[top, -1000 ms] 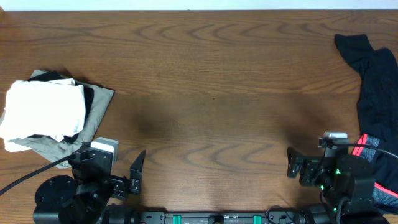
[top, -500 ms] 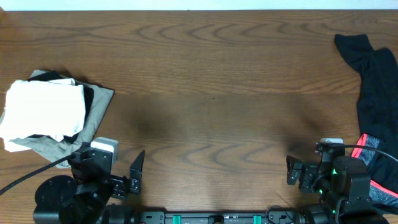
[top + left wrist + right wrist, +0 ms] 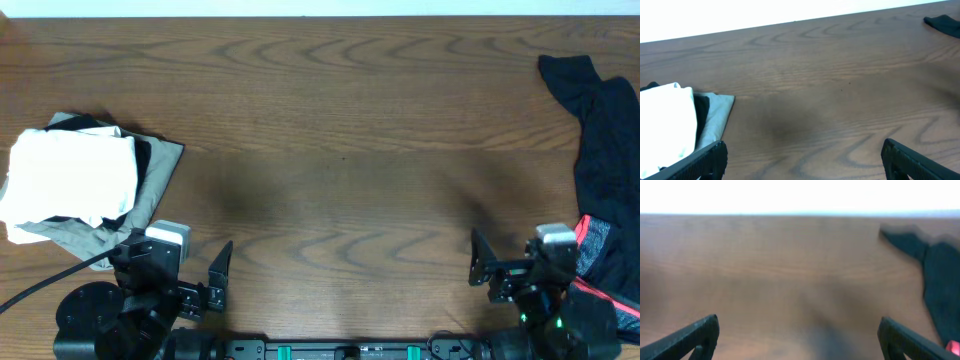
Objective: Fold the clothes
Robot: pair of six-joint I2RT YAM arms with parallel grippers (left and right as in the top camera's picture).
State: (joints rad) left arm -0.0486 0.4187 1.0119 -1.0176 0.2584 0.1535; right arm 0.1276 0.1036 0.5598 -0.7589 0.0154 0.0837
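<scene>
The clothes lie in two places. At the table's left edge is a folded pile with a white garment (image 3: 70, 180) on top of black and grey-green layers; the left wrist view catches it too (image 3: 665, 120). A black, red-trimmed garment (image 3: 605, 150) lies unfolded and crumpled along the right edge, blurred in the right wrist view (image 3: 935, 270). My left gripper (image 3: 172, 268) rests at the front left, open, with bare wood between its fingers (image 3: 802, 160). At the front right my right gripper (image 3: 530, 268) is also open over bare wood (image 3: 800, 337), just left of the garment's red trim.
The dark wooden table (image 3: 340, 150) stretches between the two heaps. Its far edge meets a white background. The arm bases and a black rail sit along the front edge.
My right gripper has risen a little and turned, staying open. The left arm and both garments have not moved.
</scene>
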